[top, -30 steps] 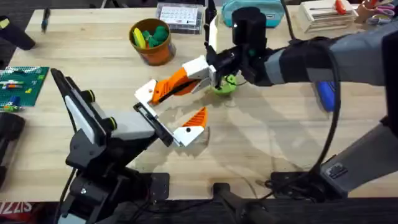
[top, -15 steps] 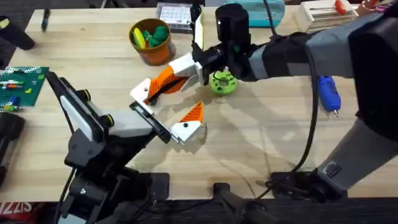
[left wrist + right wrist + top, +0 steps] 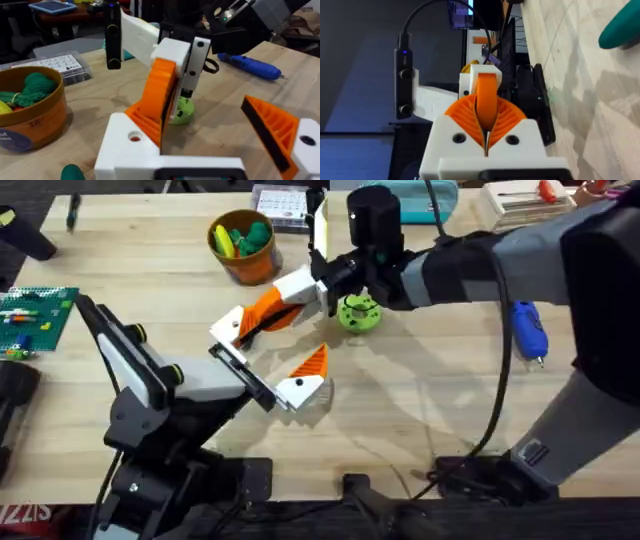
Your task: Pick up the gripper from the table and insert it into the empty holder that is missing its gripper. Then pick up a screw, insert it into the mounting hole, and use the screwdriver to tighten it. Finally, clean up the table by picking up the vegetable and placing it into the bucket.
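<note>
Overhead view, centre of frame: my right gripper (image 3: pixel 322 292) pinches the orange wedge of the gripper (image 3: pixel 262 313), which hangs above the table (image 3: pixel 420 410); its long axis slants from my jaws at upper right down to the lower left, the white base leading, the far end just above the holder (image 3: pixel 243 376); the holder is the black bar at centre left, running from upper left to lower right, with the shorter finger (image 3: pixel 306 380) mounted at its lower-right end; the empty slot, I judge, is the upper-left end, at the part's white base; my right arm is the one on the part; my left gripper's state I cannot tell; the light-green screw holder lies just right of my jaws, the bucket (image 3: pixel 243 245) at upper left, the screwdriver (image 3: pixel 528 332) at far right. Against the frame a second ago, my right arm has swung left and up the frame, uncovering more of the light-green screw holder; against the half-second frame, nothing visibly differs.
</note>
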{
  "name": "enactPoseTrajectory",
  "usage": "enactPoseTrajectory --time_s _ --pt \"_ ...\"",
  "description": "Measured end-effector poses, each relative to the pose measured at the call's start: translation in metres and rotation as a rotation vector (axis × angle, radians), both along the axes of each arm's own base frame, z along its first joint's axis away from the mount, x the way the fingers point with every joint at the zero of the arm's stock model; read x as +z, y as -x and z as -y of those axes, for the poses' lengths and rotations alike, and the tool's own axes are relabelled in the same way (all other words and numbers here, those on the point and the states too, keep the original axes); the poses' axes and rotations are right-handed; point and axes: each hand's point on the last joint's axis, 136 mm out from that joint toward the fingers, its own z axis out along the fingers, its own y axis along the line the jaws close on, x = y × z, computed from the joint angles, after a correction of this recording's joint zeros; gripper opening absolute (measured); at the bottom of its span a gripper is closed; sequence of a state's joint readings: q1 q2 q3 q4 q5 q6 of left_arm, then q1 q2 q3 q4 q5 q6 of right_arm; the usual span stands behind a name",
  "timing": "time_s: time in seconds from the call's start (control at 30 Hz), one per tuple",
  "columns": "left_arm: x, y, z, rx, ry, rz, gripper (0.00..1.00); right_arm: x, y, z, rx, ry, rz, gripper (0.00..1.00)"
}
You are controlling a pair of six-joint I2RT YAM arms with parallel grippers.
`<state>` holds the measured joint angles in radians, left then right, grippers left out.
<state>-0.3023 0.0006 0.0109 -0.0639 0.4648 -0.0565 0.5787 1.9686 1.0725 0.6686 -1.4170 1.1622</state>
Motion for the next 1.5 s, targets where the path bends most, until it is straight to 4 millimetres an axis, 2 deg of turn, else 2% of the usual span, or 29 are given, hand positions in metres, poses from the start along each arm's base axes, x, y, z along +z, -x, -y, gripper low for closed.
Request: enactPoseTrajectory --time_s 0.4,1.3,1.33,1.43,1.5 --pt "0.000 0.008 0.008 -0.064 0.001 0.002 0.991 0.000 0.004 0.007 0.039 -0.013 -0.008 0.015" --pt "0.000 0.008 0.008 -0.067 0.001 0.002 0.991 -0.001 0.004 0.007 0.039 -0.010 -0.014 0.015" --pt "0.000 0.008 0.008 -0.067 0.001 0.002 0.991 -0.001 0.004 0.007 0.039 -0.009 -0.014 0.026" --pt "0.000 0.011 0.010 -0.086 0.002 0.002 0.991 -0.001 0.005 0.006 0.042 -0.007 -0.018 0.196" --pt "0.000 0.013 0.013 -0.104 0.002 0.002 0.991 -0.001 0.010 0.003 0.056 -0.007 -0.017 0.238"
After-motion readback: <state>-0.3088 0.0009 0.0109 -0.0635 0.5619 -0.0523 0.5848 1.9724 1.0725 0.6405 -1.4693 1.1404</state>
